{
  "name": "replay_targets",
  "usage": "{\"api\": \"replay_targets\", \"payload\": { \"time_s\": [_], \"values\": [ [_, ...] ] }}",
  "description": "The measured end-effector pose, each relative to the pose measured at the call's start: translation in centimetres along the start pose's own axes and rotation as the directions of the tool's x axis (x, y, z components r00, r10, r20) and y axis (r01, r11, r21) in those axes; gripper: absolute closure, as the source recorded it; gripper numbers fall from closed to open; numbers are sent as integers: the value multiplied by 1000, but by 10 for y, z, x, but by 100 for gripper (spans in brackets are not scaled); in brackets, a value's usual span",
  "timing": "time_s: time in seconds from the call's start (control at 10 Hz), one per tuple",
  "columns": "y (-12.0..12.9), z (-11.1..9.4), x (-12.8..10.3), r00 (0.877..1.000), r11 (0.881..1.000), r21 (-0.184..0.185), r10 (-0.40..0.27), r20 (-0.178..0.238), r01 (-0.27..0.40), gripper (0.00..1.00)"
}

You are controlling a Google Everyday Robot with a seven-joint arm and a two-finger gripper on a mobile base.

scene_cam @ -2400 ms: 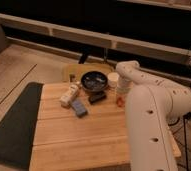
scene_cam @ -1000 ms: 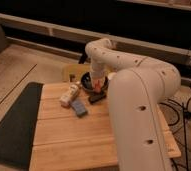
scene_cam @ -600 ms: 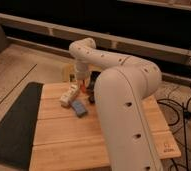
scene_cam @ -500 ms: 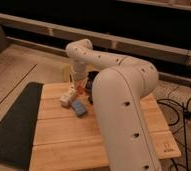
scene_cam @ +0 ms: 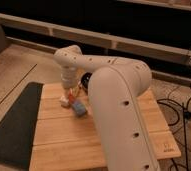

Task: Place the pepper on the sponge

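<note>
My pincer (scene_cam: 71, 93) hangs over the far left of the bench (scene_cam: 63, 140), just above the sponge (scene_cam: 79, 107). An orange speck at it may be the pepper (scene_cam: 74, 91). I cannot tell whether the pincer is spread or pinching.

arm (scene_cam: 114, 95) half hides bowl (scene_cam: 85, 78) behind the gripper (scene_cam: 70, 95) by the sponge (scene_cam: 79, 107).

Single view, so nothing overlaps. The camera sits high and pitches down obliquely onto the pale slatted wooden tabletop (scene_cam: 64, 145), facing the dark back wall with pale rails (scene_cam: 139, 25). The bulky white robot arm (scene_cam: 114, 100) is close to the lens, filling centre-right. The gripper (scene_cam: 72, 95) is mid-distance, left of centre, just above the small blue-grey rectangular sponge (scene_cam: 79, 107).
</note>
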Motion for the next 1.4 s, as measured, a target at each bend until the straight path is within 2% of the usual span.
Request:
{"api": "replay_targets", "payload": {
  "time_s": [0.1,0.3,0.7,0.9,1.1,1.3,1.4],
  "values": [
    [2,6,11,1000,1000,9,-6,-24,6,100],
    [-8,11,22,999,999,50,-3,-39,5,100],
    [-10,11,23,999,999,54,0,-44,2,100],
    [-37,15,27,997,993,119,18,-79,-9,100],
    [-75,16,27,993,980,196,54,-106,-33,100],
    [-89,19,16,991,972,232,63,-117,-34,100],
    [-82,21,9,992,972,233,46,-117,-17,100]
  ]
}}
